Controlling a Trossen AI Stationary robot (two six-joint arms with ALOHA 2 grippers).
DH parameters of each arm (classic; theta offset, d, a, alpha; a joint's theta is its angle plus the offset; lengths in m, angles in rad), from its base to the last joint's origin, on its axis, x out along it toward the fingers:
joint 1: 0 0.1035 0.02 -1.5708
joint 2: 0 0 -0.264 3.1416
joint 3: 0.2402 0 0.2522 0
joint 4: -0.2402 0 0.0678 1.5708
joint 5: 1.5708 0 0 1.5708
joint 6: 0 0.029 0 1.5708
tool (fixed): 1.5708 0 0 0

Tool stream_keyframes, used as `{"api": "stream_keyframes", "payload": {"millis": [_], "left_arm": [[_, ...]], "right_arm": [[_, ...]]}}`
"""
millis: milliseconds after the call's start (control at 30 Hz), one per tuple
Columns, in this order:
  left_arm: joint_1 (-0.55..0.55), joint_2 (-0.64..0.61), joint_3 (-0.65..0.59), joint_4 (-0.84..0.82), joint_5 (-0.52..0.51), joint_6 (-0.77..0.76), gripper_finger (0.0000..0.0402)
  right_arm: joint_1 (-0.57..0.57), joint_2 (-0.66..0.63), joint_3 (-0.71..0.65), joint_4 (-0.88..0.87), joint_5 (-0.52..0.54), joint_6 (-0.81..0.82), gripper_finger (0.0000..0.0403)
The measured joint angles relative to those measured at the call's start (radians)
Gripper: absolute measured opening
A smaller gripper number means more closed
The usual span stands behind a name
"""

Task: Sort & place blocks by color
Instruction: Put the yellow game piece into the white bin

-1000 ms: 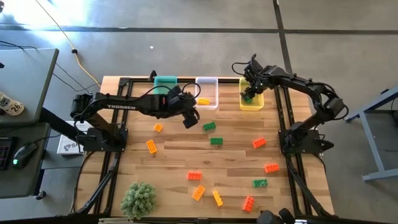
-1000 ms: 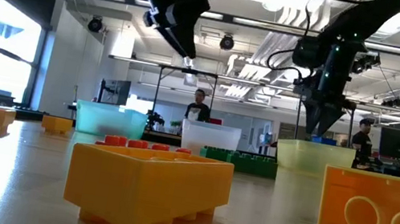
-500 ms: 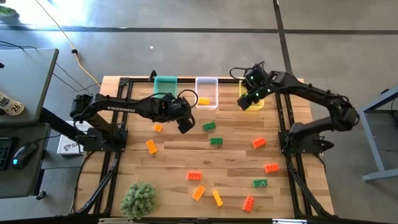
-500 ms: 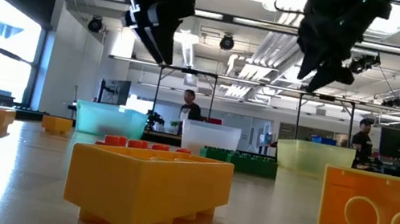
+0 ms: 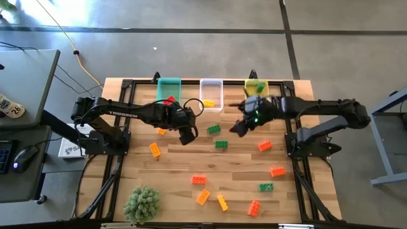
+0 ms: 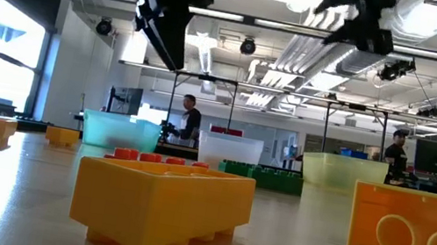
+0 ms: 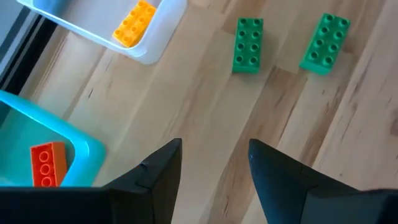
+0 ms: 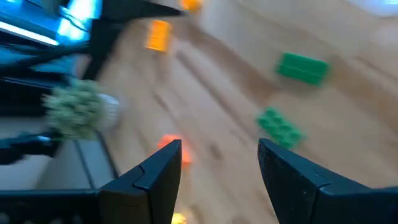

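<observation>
Both arms have swung away from the bins since a second ago: the right end effector (image 5: 236, 129), which hung over the yellow bin (image 5: 257, 86) with a green block, now hovers over the middle of the bench (image 5: 178, 162), and the left end effector (image 5: 186, 135) has drifted a little toward the near edge. Each has its fingers spread with nothing between them.

Only a small part of the sorting looks done. Along the far edge, the teal bin (image 5: 169, 85) holds a red block (image 7: 47, 164), the clear bin (image 5: 212, 89) holds a yellow block (image 7: 134, 22), and the yellow bin shows something green inside.

Most blocks remain loose on the bench. Two green blocks (image 5: 214, 129) lie near the middle, close to both end effectors. Orange and yellow ones lie toward the left edge, and a cluster of red, yellow and green blocks is scattered toward the near edge. Another red block (image 5: 265, 146) sits nearer the right edge. A fuzzy plant ball (image 5: 141, 203) stands at the near left corner.
</observation>
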Motion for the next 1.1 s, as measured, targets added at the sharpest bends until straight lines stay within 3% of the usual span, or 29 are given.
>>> {"api": "stream_keyframes", "payload": {"millis": [300,433,567,833,1000,1100], "left_arm": [[-0.001,0.000,0.000,-0.002,0.022,0.054,0.0174],[-0.001,0.000,0.000,-0.002,0.021,0.085,0.0174],[0.004,0.000,0.000,-0.002,0.010,0.086,0.0174],[0.011,0.000,0.000,-0.002,0.009,0.079,0.0174],[0.011,0.000,0.000,-0.002,0.010,0.045,0.0174],[0.011,0.000,0.000,-0.004,0.010,0.036,0.0174]], "right_arm": [[0.244,0.000,0.000,0.118,0.117,0.168,0.0200],[0.306,0.000,0.000,0.244,0.121,0.155,0.0200],[0.378,0.000,0.000,0.375,0.206,0.081,0.0200],[0.464,0.012,0.007,0.504,0.251,0.067,0.0200],[0.493,0.109,0.127,0.474,0.251,0.036,0.0200],[0.492,0.196,0.242,0.299,0.252,0.046,0.0200]]}}
